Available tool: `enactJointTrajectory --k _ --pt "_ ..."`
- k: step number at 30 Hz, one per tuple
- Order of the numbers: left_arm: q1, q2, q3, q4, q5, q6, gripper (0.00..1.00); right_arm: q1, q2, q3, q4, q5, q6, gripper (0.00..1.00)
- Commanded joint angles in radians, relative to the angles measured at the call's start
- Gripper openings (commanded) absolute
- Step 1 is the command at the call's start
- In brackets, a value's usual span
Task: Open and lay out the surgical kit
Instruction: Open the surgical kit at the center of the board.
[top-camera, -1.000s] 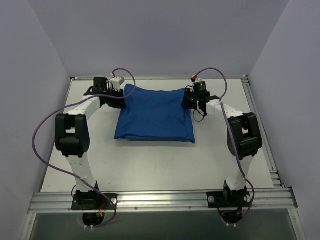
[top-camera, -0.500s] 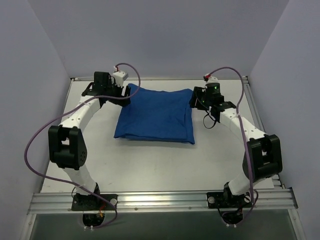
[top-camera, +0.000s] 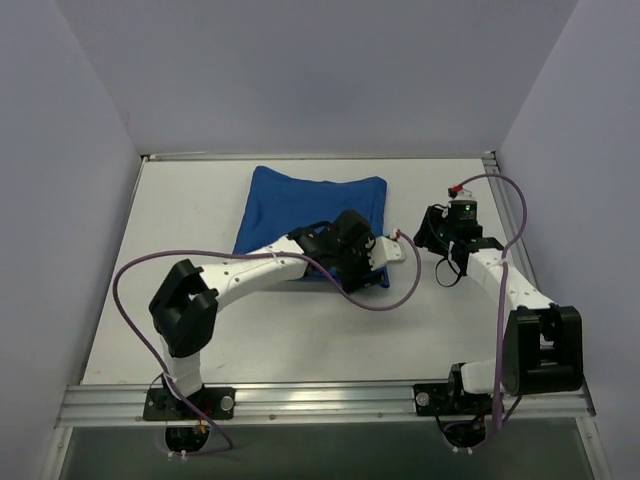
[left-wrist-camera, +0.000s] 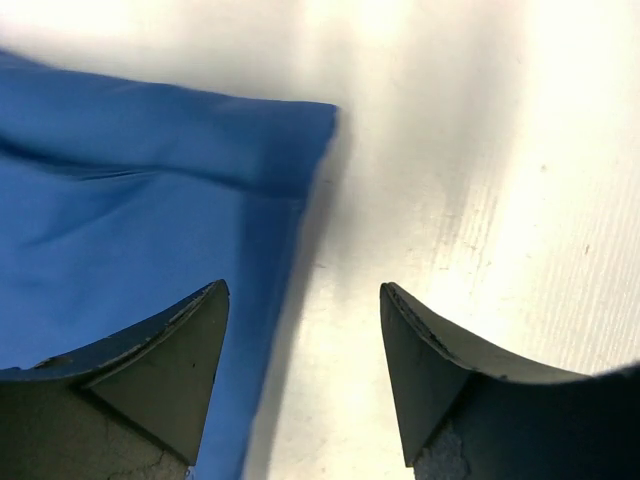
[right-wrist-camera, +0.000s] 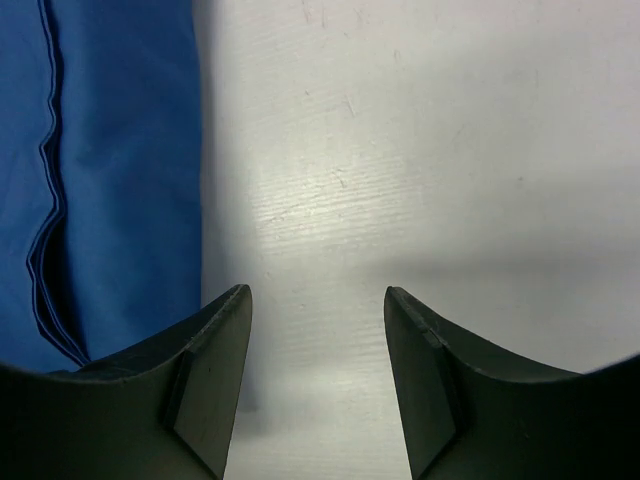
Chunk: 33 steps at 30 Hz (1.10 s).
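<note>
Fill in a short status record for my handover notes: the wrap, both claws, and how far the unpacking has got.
wrap: blue cloth wrap lies partly unfolded on the table, toward its far side
contents: none visible
left side: left claw open, holding nothing, straddling the wrap's edge close to a corner
right side: right claw open, holding nothing, its gap over bare table just beside the wrap's edge
contact: cannot tell whether either claw touches the cloth
progress: unfolding begun, not yet finished
</note>
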Motion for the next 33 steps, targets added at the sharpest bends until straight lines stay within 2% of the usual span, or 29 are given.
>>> enactJointTrajectory --k 1,7,14,16,21,25,27,30,31,33 --pt "-0.023 0.079 0.087 -0.04 -0.099 0.037 0.7 -0.011 -0.078 -0.025 0.009 -0.038 0.003 0.51" --pt "-0.035 0.173 0.176 -0.075 -0.135 0.026 0.61 -0.014 -0.112 -0.066 0.025 -0.052 0.009 0.51" --pt "-0.04 0.152 0.146 -0.052 -0.155 0.029 0.36 -0.015 -0.093 -0.077 0.054 -0.068 0.017 0.51" --pt "-0.04 0.141 0.141 -0.049 -0.158 0.028 0.24 -0.015 -0.077 -0.074 0.061 -0.078 0.021 0.5" --pt "-0.038 0.13 0.15 -0.072 -0.132 0.016 0.2 -0.015 -0.058 -0.074 0.081 -0.098 0.035 0.5" --pt "-0.032 0.127 0.206 -0.131 -0.083 -0.023 0.03 -0.014 -0.054 -0.071 0.077 -0.097 0.037 0.5" --pt "-0.009 0.106 0.224 -0.117 -0.093 -0.065 0.02 -0.012 -0.055 -0.068 0.071 -0.095 0.038 0.49" --pt "0.102 0.069 0.261 -0.108 -0.046 -0.167 0.02 -0.001 -0.057 -0.065 0.074 -0.095 0.043 0.49" --pt "0.179 0.057 0.267 -0.105 -0.026 -0.19 0.02 0.009 -0.057 -0.063 0.074 -0.091 0.046 0.49" --pt "0.26 0.019 0.27 -0.097 0.005 -0.254 0.02 0.025 -0.049 -0.05 0.074 -0.074 0.047 0.49"
